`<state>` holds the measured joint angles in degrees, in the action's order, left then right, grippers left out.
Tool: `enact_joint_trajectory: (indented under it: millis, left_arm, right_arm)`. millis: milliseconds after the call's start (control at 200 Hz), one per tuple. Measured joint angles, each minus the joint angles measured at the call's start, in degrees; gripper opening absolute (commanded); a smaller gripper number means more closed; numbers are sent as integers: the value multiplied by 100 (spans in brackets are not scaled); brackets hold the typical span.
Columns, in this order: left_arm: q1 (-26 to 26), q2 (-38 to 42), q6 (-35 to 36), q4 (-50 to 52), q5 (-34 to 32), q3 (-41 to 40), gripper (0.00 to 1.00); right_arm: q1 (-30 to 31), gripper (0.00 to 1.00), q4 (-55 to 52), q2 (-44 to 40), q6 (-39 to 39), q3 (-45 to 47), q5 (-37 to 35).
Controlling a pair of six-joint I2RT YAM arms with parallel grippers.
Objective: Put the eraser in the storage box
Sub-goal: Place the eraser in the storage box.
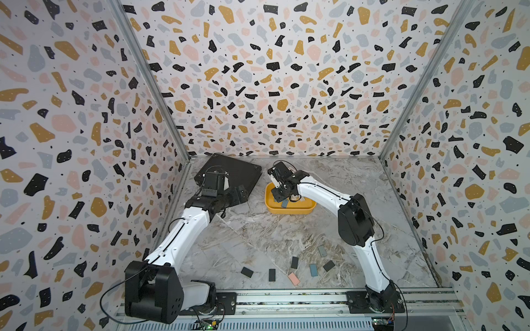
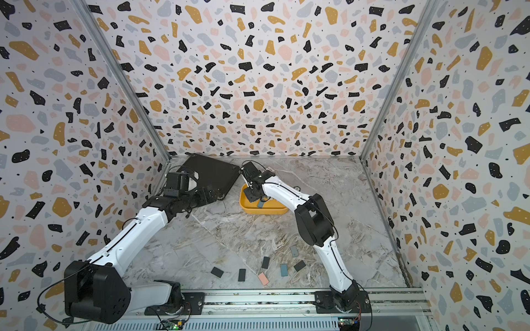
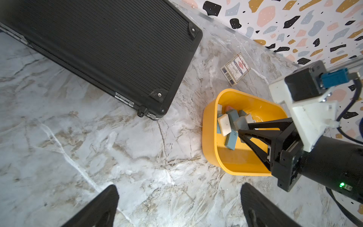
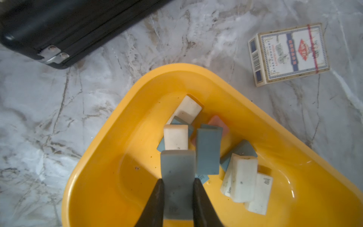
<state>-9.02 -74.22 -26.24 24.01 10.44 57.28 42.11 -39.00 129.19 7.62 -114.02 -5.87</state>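
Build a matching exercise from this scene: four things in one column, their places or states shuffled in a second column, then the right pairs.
1. grey eraser
2. playing-card pack
3. left gripper
4. black case

A. open, holding nothing
B. flat on the table, at the far left corner
C. clamped in the right gripper over the storage box
D. on the table just beyond the storage box

Pairs: 1-C, 2-D, 3-A, 4-B
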Motion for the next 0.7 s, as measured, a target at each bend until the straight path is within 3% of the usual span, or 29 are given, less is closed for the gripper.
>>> enact_joint_trajectory:
  millis: [701]
  left_arm:
    - [2,-103,7,2,0,11,97]
  right_arm:
    - [-208,24,76,328,33,-66,-44]
